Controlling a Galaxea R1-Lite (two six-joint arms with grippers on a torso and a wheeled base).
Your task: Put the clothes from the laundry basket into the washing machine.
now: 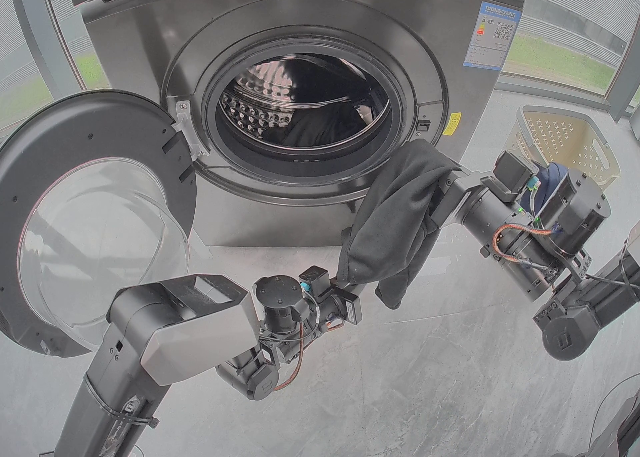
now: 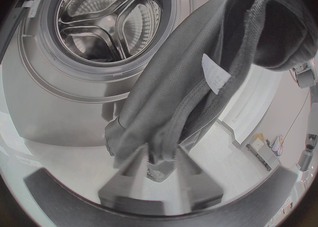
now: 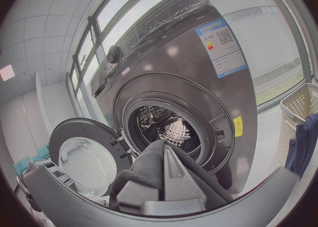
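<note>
While your right claw [image 1: 445, 188] pinches the dark garment [image 1: 393, 225] by its top, beside the open mouth of the washing machine [image 1: 320, 18], your left claw [image 2: 161, 153] grips the garment's hanging lower end.

Laundry corner of a bright glazed room, more test space than home. Front-load washer [image 1: 413, 25] stood on a grey tile floor [image 1: 433, 378], door [image 1: 67, 138] swung open, energy label [image 1: 494, 35] and protective film [image 3: 165, 15] on it. Beige basket [image 1: 567, 138] stood beside it. Big windows [image 3: 132, 9] were behind. Panel ceiling [image 3: 39, 22], white walls, teal seats [image 3: 23, 163] far off.
</note>
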